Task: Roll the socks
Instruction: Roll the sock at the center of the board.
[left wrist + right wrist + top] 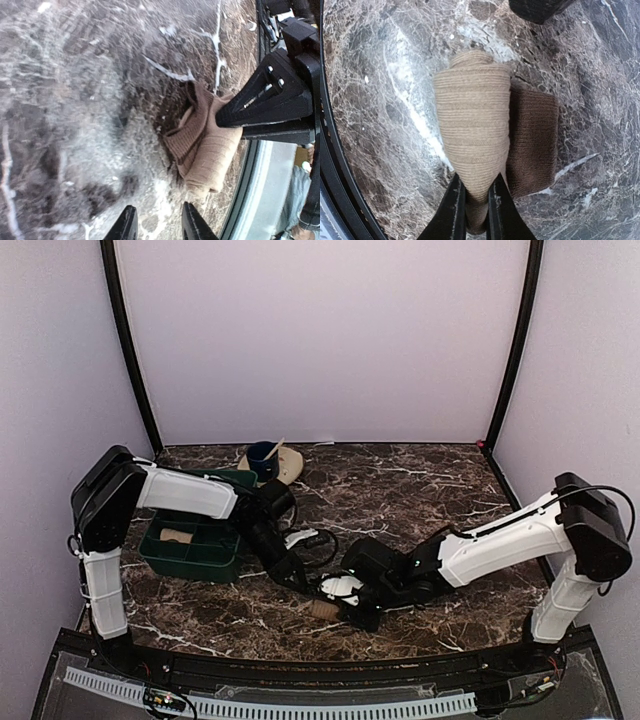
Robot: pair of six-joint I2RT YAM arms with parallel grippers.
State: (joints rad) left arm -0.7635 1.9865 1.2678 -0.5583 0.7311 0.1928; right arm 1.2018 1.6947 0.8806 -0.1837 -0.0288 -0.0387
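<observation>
Tan sock roll [472, 130], frame centre, pinched at narrow end by right gripper [474, 200]; left gripper [159, 227] released, empty. Risk: thin pinch slips, roll unwinds.

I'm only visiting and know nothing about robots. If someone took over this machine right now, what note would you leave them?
Grips: the left end effector is open and empty, near the roll. The right end effector is shut on the tan sock roll, which lies on the marble table near its front edge.
Done: this sock looks only partly rolled, with its dark end patch beside it.
Left: probably to finish rolling it, let go and stow it. The tan thing in the green bin may be the other sock; it is too small to tell.
</observation>
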